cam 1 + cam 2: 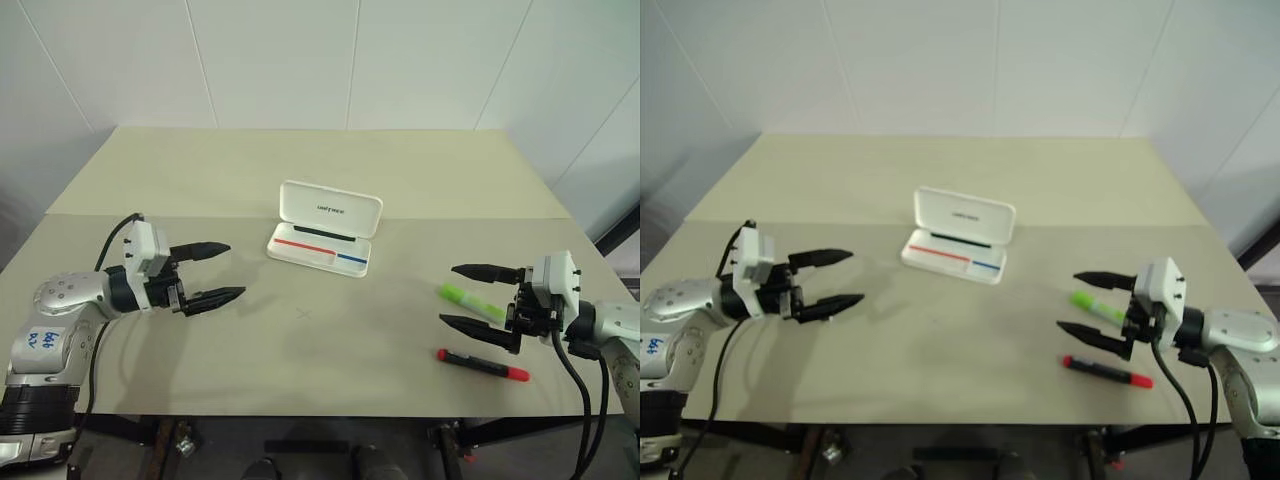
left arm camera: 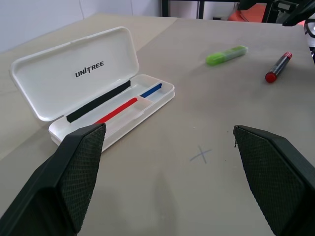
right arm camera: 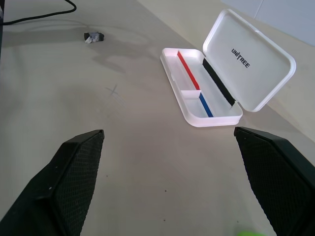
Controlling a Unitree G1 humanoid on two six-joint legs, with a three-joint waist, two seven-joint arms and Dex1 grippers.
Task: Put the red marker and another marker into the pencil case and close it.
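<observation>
Beige bench (image 1: 300, 370) carries everything. At the left, the left pincer (image 1: 220, 272) hovers with its fingers spread apart, empty. Mid-bench, the white pencil case (image 1: 325, 232) lies open, "UNITREE" printed inside its raised lid. Further right, the right pincer (image 1: 470, 296) gapes wide over the green highlighter (image 1: 468, 301); the red marker (image 1: 483, 365) lies just nearer the bench's front edge.

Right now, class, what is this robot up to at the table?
It is set to pack a pencil case, which lies open in the middle of the table with nothing loaded yet. The red marker and the green highlighter lie on the table on the robot's right, close by the right gripper. Both that gripper and the left gripper hover open, holding nothing.
</observation>
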